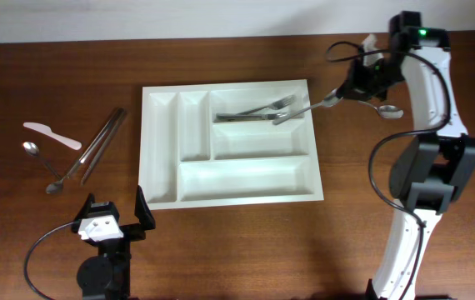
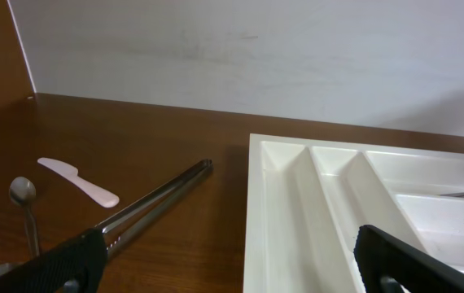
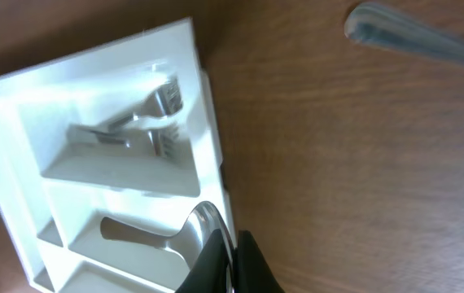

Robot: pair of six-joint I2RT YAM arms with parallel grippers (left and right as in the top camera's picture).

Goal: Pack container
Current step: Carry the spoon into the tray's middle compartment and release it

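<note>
The container (image 1: 246,179) is a white cutlery tray lying mid-table. Forks (image 1: 254,112) rest in its top long compartment. My right gripper (image 1: 343,93) hovers by the tray's upper right corner, shut on a metal spoon (image 1: 304,108) whose handle slants down over the tray's rim. In the right wrist view the closed gripper (image 3: 232,264) pinches the spoon (image 3: 199,228) at its bowl, above the tray (image 3: 201,98) and the forks (image 3: 134,130). My left gripper (image 1: 117,218) stands open and empty near the tray's front left corner; its wrist view shows the tray (image 2: 281,212) ahead of the gripper (image 2: 232,277).
Left of the tray lie metal tongs (image 1: 96,146), a white plastic knife (image 1: 52,134), a spoon (image 1: 32,150) and another spoon (image 1: 54,185). A further spoon (image 1: 387,110) lies on the table right of the right gripper. A pale wall runs along the table's far edge.
</note>
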